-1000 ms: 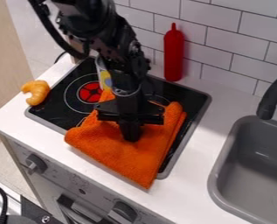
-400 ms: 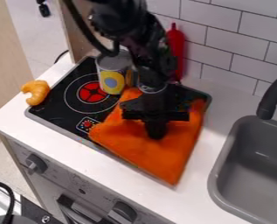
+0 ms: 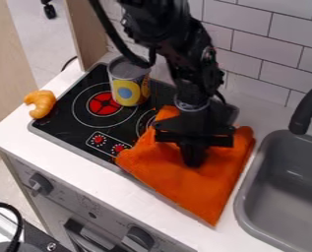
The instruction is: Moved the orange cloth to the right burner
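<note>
Orange cloth [image 3: 184, 182] lies folded over the right part of the hob, across its front and right edges and onto the white countertop [image 3: 86, 165].

Left to right from where I stand: yellow-brown toy croissant [image 3: 41, 103] on the counter, just beside the hob's left edge. Silver-grey oven front [image 3: 66, 199] below, cut off at the bottom; two black knobs on it, left one [image 3: 41, 183] whole, right one [image 3: 138, 239] low down by the frame edge. Black glass hob [image 3: 63, 118] with grey rim: left burner [image 3: 104, 103], red-centred, in plain sight. Grey metal can [image 3: 126, 81], yellow label with a blue disc, stands at the back of that burner; arm's black cable crosses by its rim. Two red printed dials near the hob's front; the cloth's left corner comes right up to the right dial [image 3: 119, 147].

Right burner [image 3: 145, 123]: part of the ring shows, rest is under cloth. Arm hangs in front of the hob's back right part, blocking it. Black gripper [image 3: 194, 160] points down at the cloth's upper middle; can't tell if jaws are open or closed.

Grey sink [image 3: 250, 194] just beside the cloth's right edge, black curved faucet [image 3: 306, 110] behind; both run off the right side.
</note>
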Available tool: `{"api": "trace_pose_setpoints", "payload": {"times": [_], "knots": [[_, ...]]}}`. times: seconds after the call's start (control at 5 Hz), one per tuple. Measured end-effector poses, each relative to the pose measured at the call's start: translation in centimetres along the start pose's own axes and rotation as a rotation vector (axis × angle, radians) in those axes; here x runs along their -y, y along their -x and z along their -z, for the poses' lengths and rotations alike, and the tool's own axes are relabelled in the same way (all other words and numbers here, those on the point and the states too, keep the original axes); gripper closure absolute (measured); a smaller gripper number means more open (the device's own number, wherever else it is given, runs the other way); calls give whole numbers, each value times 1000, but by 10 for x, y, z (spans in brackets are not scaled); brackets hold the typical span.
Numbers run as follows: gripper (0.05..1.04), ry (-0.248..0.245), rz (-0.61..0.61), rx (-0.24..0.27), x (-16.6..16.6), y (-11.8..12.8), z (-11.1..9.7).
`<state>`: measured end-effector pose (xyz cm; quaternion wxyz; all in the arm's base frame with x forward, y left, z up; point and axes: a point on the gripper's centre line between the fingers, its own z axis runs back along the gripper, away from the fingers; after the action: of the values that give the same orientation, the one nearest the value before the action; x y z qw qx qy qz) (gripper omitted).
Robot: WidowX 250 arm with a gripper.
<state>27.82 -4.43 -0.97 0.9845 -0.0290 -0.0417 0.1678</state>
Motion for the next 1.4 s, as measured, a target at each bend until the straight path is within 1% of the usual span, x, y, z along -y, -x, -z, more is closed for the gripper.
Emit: {"api": "trace_pose_setpoints", "payload": {"times": [0.2,0.4,0.6,0.8,1.0,1.2,1.4], "knots": [[1032,-10,8,73,-13,-7,-8],[1013,-53,-3,66,-30,-13,-11],[874,-90,-55,41,-42,-25,-21],[636,-77,-74,57,-51,-29,-47],[344,-35,-123,53,-60,-40,-87],[104,-7,-113,61,-61,-34,-106],[85,-11,-92,61,-67,-31,-109]]}}
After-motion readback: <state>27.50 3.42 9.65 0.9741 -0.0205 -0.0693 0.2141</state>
